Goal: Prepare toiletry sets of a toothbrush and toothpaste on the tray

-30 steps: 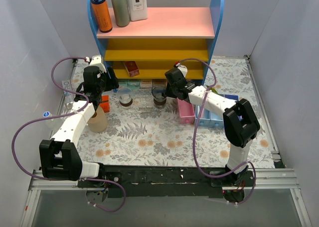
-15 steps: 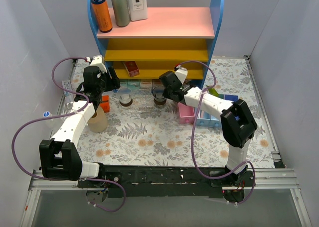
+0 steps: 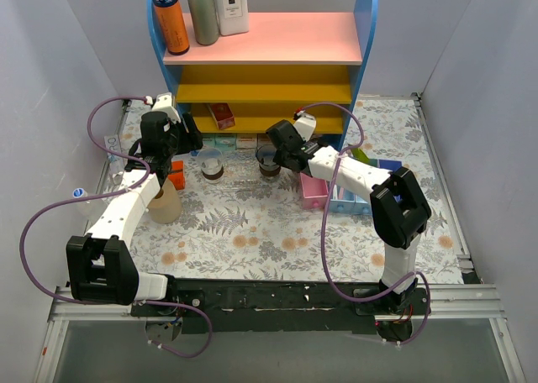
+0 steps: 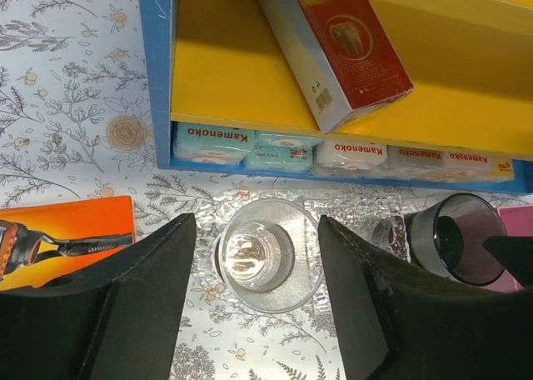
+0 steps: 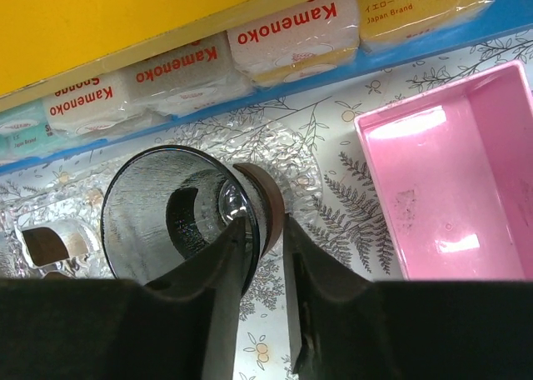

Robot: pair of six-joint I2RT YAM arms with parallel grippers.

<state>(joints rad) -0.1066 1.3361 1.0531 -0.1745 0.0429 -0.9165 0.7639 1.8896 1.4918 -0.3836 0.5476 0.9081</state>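
Observation:
A clear round cup (image 4: 265, 257) and a dark see-through cup (image 4: 458, 248) stand on the barely visible clear tray (image 4: 358, 207) in front of the shelf. My left gripper (image 4: 256, 230) is open, above and to the left of the clear cup (image 3: 210, 162) and not touching it. My right gripper (image 5: 265, 230) is slightly open at the dark cup's (image 5: 158, 213) rim, one finger inside and one outside; it shows in the top view (image 3: 276, 151) too. A bit of lime-green toothpaste (image 3: 361, 154) shows behind the right arm. No toothbrush can be made out.
A pink bin (image 5: 466, 172) and a blue bin (image 3: 363, 196) sit right of the tray. The shelf (image 3: 269, 89) holds sponge packs (image 5: 291, 30) and a red box (image 4: 350, 47). An orange box (image 4: 67, 226) and a beige cup (image 3: 166, 202) are at the left.
My right gripper has opened a little at the dark cup's rim. The left arm has not moved.

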